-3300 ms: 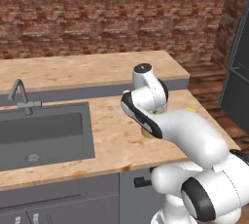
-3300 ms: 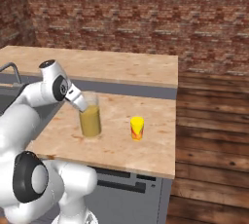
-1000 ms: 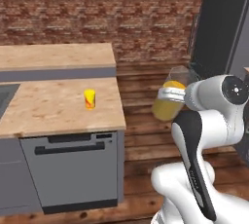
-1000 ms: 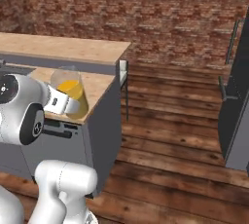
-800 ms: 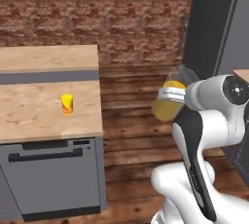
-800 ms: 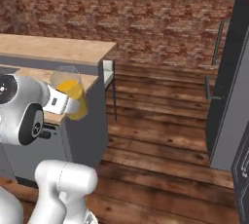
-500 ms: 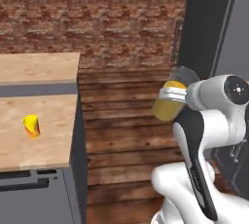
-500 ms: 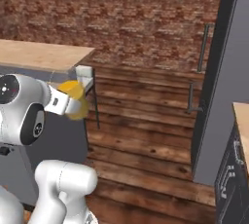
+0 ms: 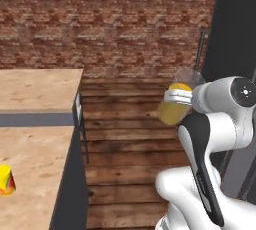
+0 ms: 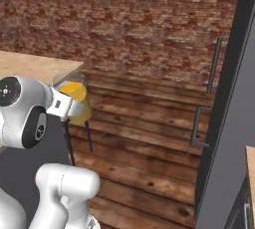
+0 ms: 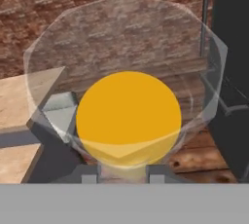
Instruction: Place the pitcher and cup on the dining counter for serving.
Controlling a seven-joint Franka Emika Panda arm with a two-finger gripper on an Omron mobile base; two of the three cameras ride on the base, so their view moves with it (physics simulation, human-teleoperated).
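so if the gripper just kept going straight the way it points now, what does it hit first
The gripper is already shut on the pitcher, so that fills its line. Past the glass lie wood floor and the brick wall; nothing nearer shows, though depth is hard to judge.

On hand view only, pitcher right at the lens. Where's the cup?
Observer: The cup stands on the lower counter, at the left edge of the left base view.
Operator: Pitcher over any counter?
Observer: No. The tool holds the pitcher in the air above the wooden floor, to the right of the counter's end.
Operator: Dining counter?
Observer: The dining counter is the raised tier behind the cup's slab.
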